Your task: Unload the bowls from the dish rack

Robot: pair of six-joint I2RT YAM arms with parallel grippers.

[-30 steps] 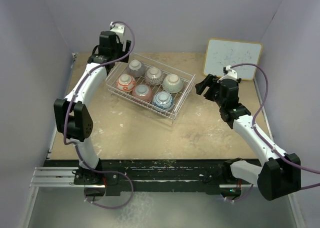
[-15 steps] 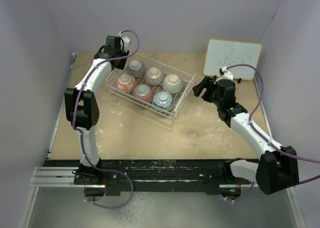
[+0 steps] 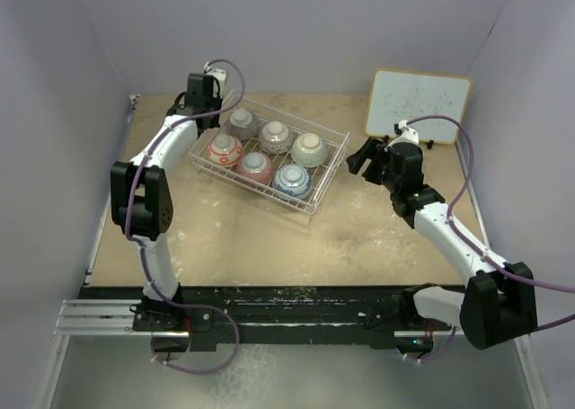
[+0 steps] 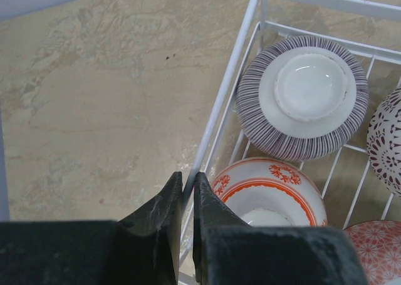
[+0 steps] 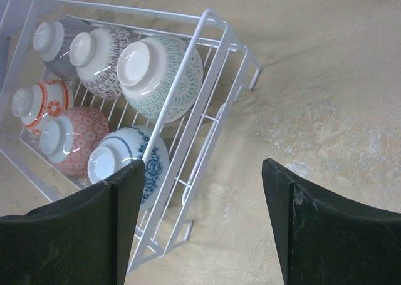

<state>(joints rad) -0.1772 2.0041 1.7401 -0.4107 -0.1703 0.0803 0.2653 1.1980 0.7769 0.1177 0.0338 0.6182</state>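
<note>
Six bowls (image 3: 256, 164), foot-up, two rows of three, inside one white wire dish rack (image 3: 332, 173) on the counter (image 3: 269, 247), far left of centre: one each grey-striped, brown-patterned, green-patterned, orange-and-white, pink, blue-and-white. Two arms: left fingers (image 4: 164, 203) pinched shut on the rack's left rim wire, right fingers (image 5: 125, 191) spread open and empty over the counter just right of the rack. One orange-framed whiteboard (image 3: 418, 103) far right, faint scribbles only, unreadable.
</note>
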